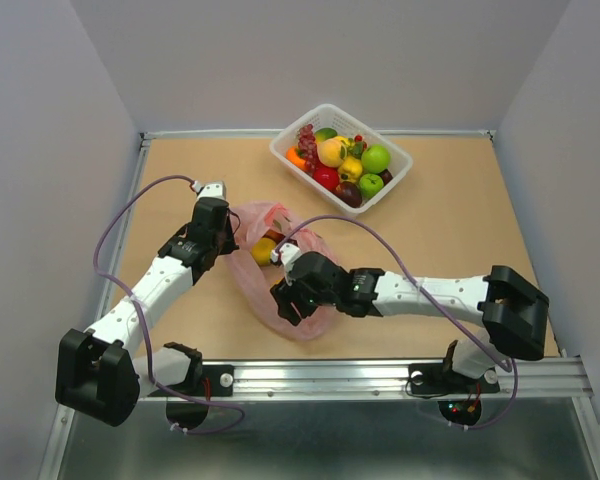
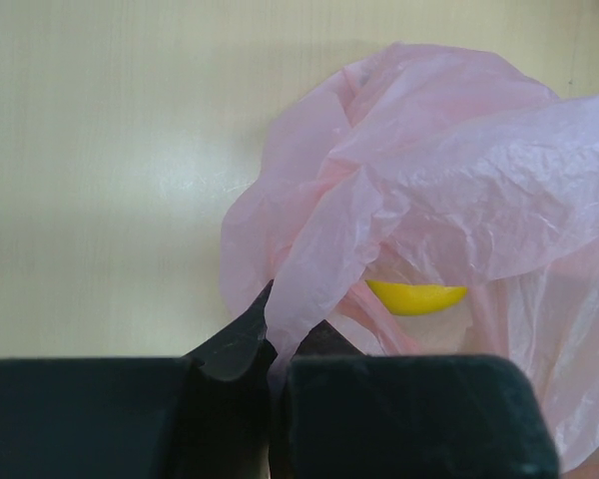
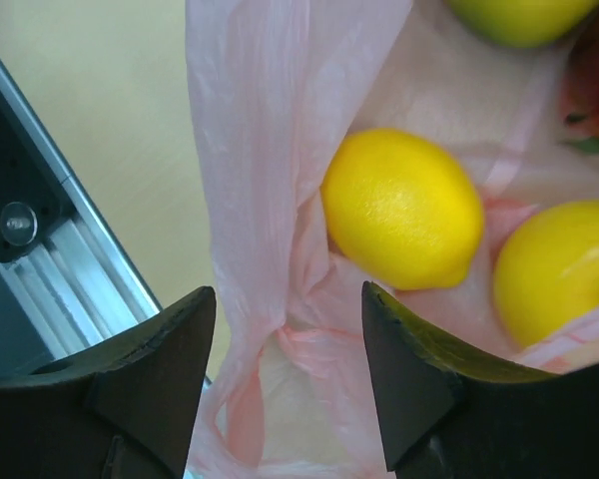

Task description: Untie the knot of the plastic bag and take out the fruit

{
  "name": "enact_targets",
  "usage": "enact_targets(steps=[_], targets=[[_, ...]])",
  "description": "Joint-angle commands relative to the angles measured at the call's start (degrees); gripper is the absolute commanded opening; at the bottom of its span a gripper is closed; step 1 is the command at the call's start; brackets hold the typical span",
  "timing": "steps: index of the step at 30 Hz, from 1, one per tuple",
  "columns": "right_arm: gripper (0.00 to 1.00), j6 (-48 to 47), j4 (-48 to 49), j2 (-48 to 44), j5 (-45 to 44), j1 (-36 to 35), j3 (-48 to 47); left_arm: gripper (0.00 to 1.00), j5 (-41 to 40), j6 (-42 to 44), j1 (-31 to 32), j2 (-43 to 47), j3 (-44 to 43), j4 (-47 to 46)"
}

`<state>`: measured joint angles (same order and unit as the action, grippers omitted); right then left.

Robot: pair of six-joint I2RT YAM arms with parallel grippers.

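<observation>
The pink plastic bag [image 1: 280, 262] lies open near the table's middle, between my two grippers. My left gripper [image 1: 226, 238] is shut on a fold of the bag's film [image 2: 309, 289] at its left edge. My right gripper [image 1: 292, 292] is open over the bag's near end, its fingers astride a twisted handle strip [image 3: 280, 329]. A yellow lemon [image 3: 404, 208] and a yellow-orange round fruit [image 3: 554, 269] lie inside the bag just beyond the fingers. The lemon's edge shows in the left wrist view [image 2: 416, 296]. No tied knot shows.
A white slotted basket [image 1: 394, 155] at the back holds green apples, grapes and other fruit. The aluminium rail [image 1: 380, 375] runs along the near edge. Grey walls enclose the table on three sides.
</observation>
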<state>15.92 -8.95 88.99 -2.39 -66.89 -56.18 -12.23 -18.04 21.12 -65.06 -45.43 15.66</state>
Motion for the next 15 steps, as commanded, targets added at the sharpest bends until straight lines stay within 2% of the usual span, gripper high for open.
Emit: enact_targets(steps=[1, 8, 15], targets=[[0.66, -8.2, -3.7, -2.0, -4.9, -0.5, -5.9, 0.12, -0.6, 0.9, -0.4, 0.8, 0.6, -1.2], [0.66, -18.3, -4.5, 3.5, -5.1, 2.4, -9.6, 0.12, -0.7, 0.9, -0.3, 1.0, 0.7, -1.2], [0.77, -23.7, -4.5, 11.6, -1.6, 4.8, -11.2, 0.12, -0.6, 1.0, -0.4, 1.3, 0.7, -1.2]])
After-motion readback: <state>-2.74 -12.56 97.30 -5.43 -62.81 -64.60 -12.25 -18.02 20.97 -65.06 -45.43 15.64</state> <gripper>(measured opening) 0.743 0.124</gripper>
